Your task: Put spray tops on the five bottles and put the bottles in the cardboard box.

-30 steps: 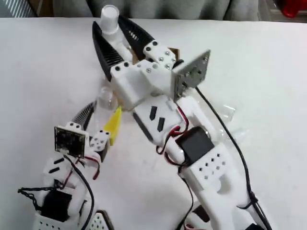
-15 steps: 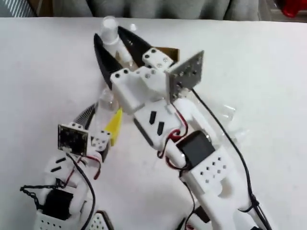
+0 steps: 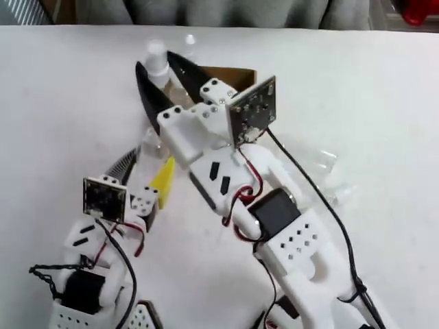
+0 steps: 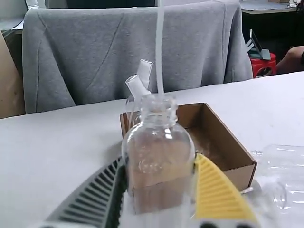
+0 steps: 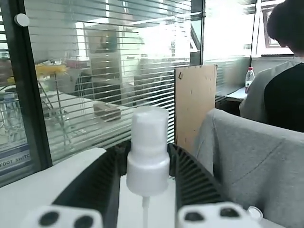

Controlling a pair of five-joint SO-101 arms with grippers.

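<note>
A clear bottle [image 4: 158,142] stood upright and uncapped in the left tool [image 4: 159,164]. The white spray top [image 5: 148,142], in the right tool [image 5: 147,149], hung above, its tube reaching the neck. Behind, the open box [image 4: 228,147] held two topped bottles [image 4: 137,83].

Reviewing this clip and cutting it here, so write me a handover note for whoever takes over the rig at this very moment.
Left gripper: shut on an open clear bottle, held upright in front of the cardboard box.
Right gripper: shut on a white spray top above that bottle; its tube hangs down to the bottle's mouth.
Done: two topped bottles are in the box.
Left: seat this top, box the bottle, then deal with the loose bottles lying on the table beside the box.
</note>
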